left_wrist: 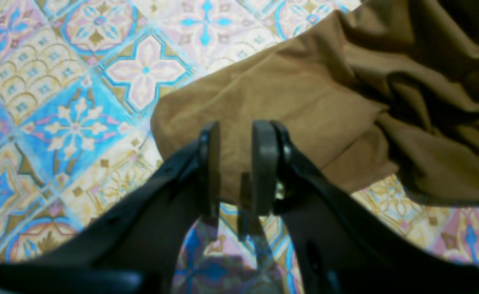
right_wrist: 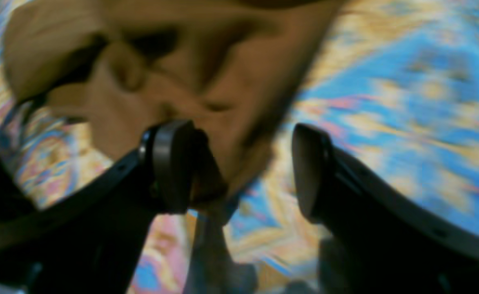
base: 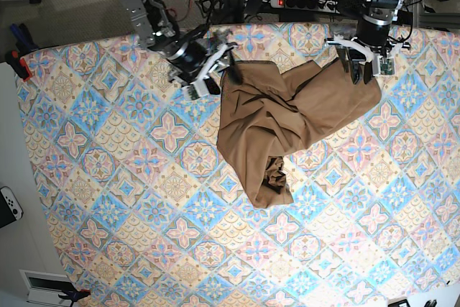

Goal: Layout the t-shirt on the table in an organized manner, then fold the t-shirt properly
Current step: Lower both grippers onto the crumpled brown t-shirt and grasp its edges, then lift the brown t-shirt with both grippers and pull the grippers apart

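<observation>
The t-shirt (base: 273, 124) lies crumpled at the upper middle of the base view on the table (base: 129, 199), not yet spread. The left gripper (left_wrist: 236, 167), at upper right, has its jaws partly open above a shirt edge, not holding it. The right gripper (right_wrist: 239, 167), at upper left, stands released beside another edge. I judge it best to close both there, then draw both corners apart, low and even.

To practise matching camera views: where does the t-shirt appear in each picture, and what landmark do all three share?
Left wrist: t-shirt fills the upper right, past the left hand.
Right wrist: blurred t-shirt at upper left.
Base: t-shirt crumpled, upper centre.
Shared landmark: the tile-patterned table.
</observation>
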